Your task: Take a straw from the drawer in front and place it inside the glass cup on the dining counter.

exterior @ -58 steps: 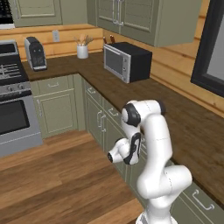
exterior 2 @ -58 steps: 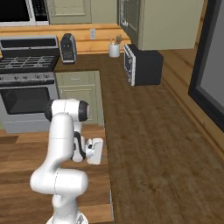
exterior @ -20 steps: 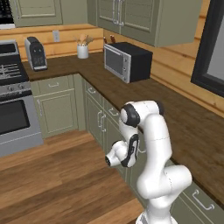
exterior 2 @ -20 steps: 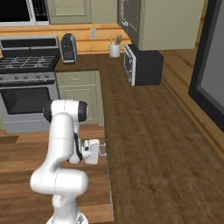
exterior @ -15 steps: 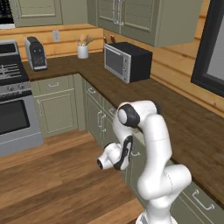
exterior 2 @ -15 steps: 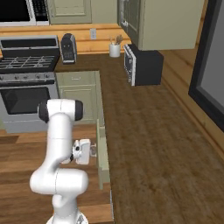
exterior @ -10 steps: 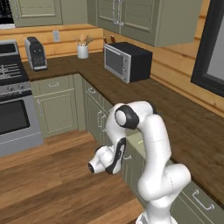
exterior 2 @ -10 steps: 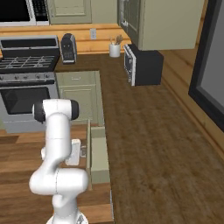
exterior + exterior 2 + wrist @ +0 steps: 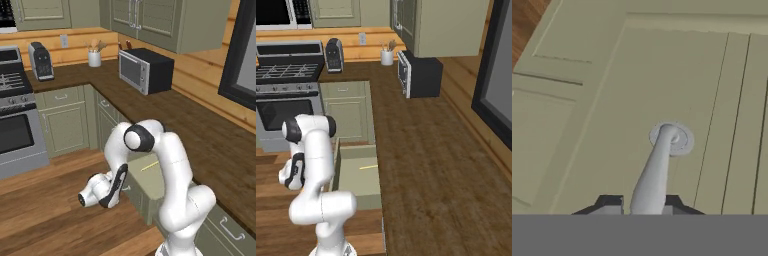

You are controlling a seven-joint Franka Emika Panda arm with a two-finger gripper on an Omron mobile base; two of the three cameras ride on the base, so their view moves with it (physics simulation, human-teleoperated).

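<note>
Pulling the drawer (image 9: 358, 177) open is the step I judge to be in hand: my gripper (image 9: 648, 207) sits at its silver handle (image 9: 657, 167), which runs between my 2 dark fingertips (image 9: 610, 202). They look closed on it, though I cannot tell for certain. The drawer stands well out from the cabinet, and the straw (image 9: 368, 167) lies bare on its floor. Next, I would let go, lift over the front panel and come down on the straw.
</note>
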